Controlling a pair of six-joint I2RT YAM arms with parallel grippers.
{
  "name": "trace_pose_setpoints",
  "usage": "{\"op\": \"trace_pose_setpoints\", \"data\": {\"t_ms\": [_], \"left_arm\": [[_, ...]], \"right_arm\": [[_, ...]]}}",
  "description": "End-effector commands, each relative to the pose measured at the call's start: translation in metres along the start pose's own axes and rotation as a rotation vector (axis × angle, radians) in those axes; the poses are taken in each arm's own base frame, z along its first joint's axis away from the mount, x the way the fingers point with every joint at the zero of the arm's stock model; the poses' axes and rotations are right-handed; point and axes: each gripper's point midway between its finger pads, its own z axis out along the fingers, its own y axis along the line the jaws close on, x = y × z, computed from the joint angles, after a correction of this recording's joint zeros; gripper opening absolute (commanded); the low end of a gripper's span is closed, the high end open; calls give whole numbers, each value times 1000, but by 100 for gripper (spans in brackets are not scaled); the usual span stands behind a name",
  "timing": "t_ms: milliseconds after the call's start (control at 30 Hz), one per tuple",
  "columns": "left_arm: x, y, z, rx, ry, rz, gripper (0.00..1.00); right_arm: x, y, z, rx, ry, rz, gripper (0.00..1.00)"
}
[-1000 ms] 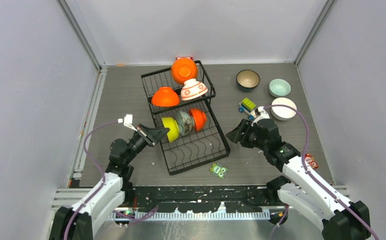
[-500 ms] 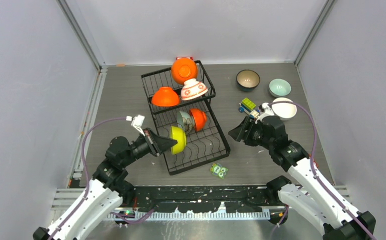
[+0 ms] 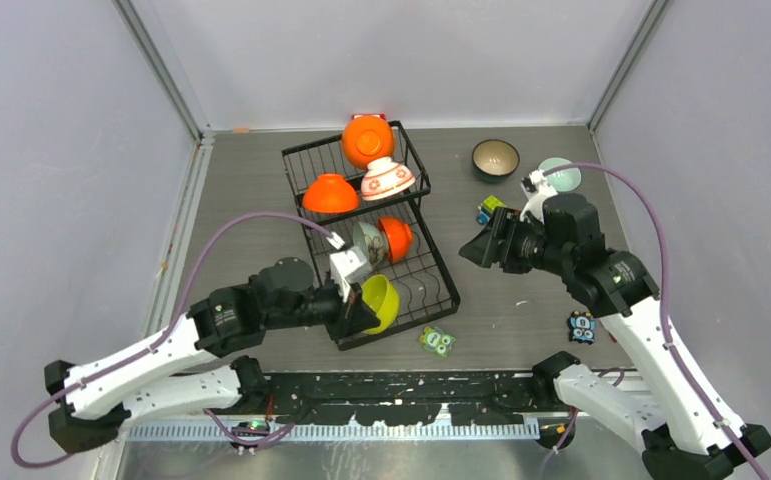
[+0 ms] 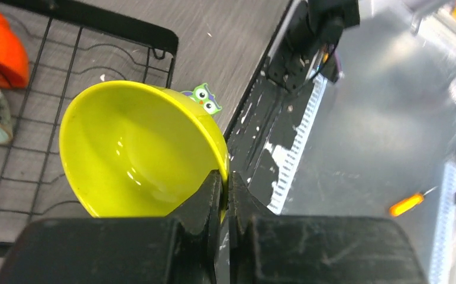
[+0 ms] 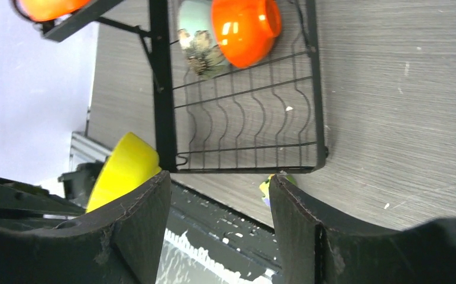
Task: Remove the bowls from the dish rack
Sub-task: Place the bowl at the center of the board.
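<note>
Lime green bowl hangs tilted on its side above the 6 o'clock edge of the black wire dish rack. The left gripper has its jaws pressed together on the thin rim of this bowl. The right gripper hovers at 3 o'clock of the rack, its fingers apart with nothing between them. In the near section of the rack an orange bowl and a patterned teal bowl stand touching. Toward 12 o'clock, the raised section holds a second orange bowl, a third orange bowl and a white floral bowl. A dark brown bowl sits on the table at 2 o'clock.
</note>
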Motion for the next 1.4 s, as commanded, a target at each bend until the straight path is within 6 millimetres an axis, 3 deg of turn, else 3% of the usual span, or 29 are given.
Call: {"op": "trace_pose_setpoints", "data": {"t_ms": [0, 200, 367, 433, 667, 867, 1133, 1367], "left_arm": [[2, -9, -8, -18, 87, 372, 0], [20, -28, 3, 42, 214, 731, 0], [31, -28, 14, 48, 312, 923, 0], [31, -29, 16, 56, 325, 979, 0], [32, -36, 16, 78, 337, 1061, 0], [39, -35, 16, 77, 381, 1100, 0], [43, -42, 15, 99, 392, 1120, 0], [44, -45, 16, 105, 394, 1124, 0]], "right_arm": [[4, 35, -22, -90, 116, -64, 65], [5, 64, -30, -106, 200, -153, 65], [36, 64, -20, 43, 315, -349, 65], [39, 61, -14, 81, 316, -379, 65], [67, 79, -2, -7, 426, -385, 66], [71, 87, 15, 5, 435, -405, 64], [87, 86, 33, 42, 474, -462, 59], [91, 74, 48, 105, 462, -486, 51]]}}
